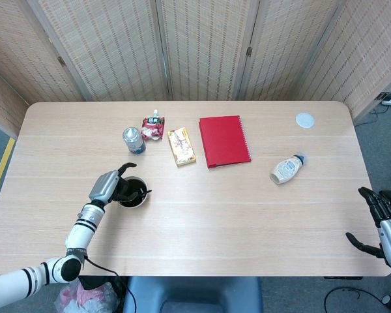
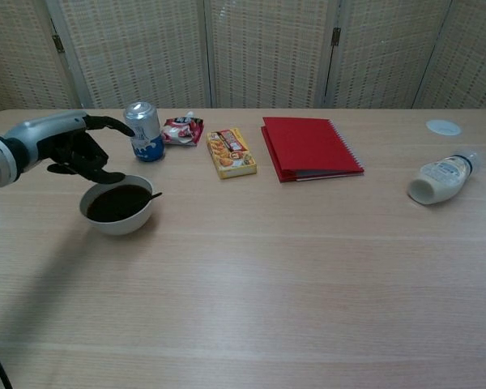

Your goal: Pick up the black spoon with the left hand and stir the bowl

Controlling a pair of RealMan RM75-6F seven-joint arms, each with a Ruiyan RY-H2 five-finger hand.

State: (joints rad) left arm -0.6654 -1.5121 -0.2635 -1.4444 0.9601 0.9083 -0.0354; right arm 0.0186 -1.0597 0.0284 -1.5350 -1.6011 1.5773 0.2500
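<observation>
— While the bench (image 2: 308, 267) carries everything, what sits biggest on it?
— A red notebook (image 2: 309, 147), then the bowl (image 2: 117, 209) of dark liquid near the left edge.
— And the left hand (image 2: 79, 150)?
— Just beside the bowl, holding nothing, fingers (image 2: 113, 123) spread.
— The right hand (image 1: 386, 228)?
— Off the bench's right edge; fingers seem apart, though it's small.
— The spoon (image 2: 152, 195)?
— In the bowl, its handle poking over the right rim.

One bowl (image 2: 117, 210), one spoon (image 2: 153, 195), one can (image 2: 145, 130)
</observation>
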